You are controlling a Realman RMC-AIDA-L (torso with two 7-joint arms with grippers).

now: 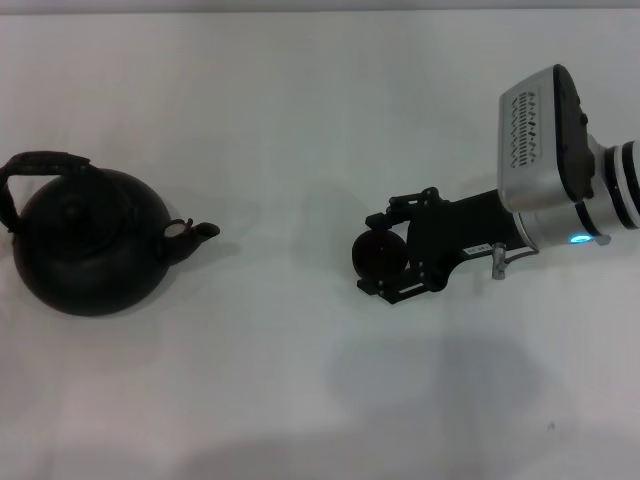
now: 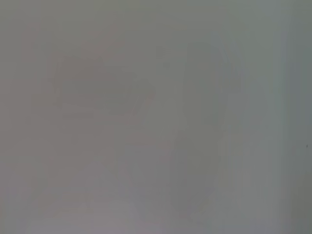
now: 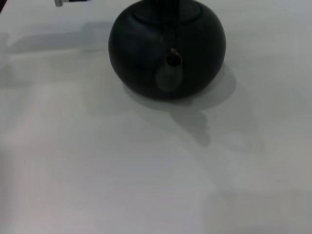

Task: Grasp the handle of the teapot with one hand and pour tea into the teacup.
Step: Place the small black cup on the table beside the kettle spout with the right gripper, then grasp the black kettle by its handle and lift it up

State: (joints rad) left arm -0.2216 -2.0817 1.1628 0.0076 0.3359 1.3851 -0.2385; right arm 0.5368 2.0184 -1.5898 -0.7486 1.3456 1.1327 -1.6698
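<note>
Teapot: matt black, faintly grainy body; handle: rough, wrapped-looking; tabletop: smooth, pale, matt; right claw: black matt parts behind a silver, ribbed wrist housing.

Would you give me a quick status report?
Right gripper around teacup, grip unconfirmed. Left gripper out of view. Teapot upright on table, handle untouched. Nothing between.
</note>
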